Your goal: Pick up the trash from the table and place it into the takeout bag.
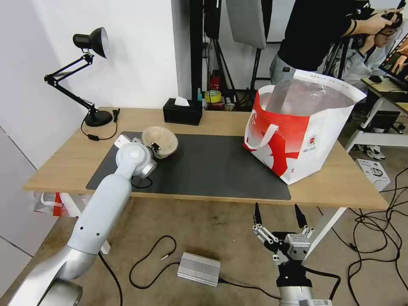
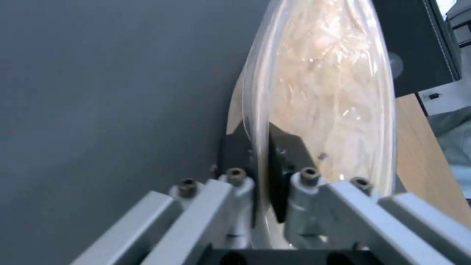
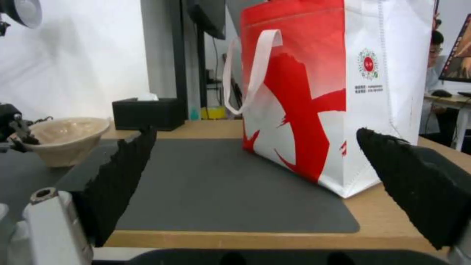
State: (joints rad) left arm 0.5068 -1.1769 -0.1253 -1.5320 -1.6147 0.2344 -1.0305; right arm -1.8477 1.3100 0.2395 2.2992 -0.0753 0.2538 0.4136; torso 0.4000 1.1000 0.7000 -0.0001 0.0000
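A: Nearest the head camera, low in the foreground, is the right claw (image 1: 277,217). Its two black fingers are spread wide with nothing between them. It hangs above and in front of the near edge of the desk (image 1: 335,182), roughly facing the gap between the dark grey mat (image 1: 212,170) and the bag.

B: And the other arm?

A: The left claw (image 2: 260,162) is over the left end of the mat. Its black pads are pressed onto the rim of the beige bowl (image 1: 160,141), one pad inside the rim and one outside, so it is pinching the bowl wall. The bowl sits tilted, its opening turned partly toward the arm. Whether its base touches the mat, I cannot tell.

B: Where is the bag from there?

A: The takeout bag (image 1: 297,136) stands upright on the right end of the desk, well apart from the bowl, its foil-lined mouth open upward. From the left claw it lies to the robot's right, across the bare stretch of mat. The right claw is nearer the bag, but it holds nothing.

B: So what does the carry turn on?

A: In my judgement, raising the bowl above the bag's rim, which stands taller than the bowl, before crossing rightward.
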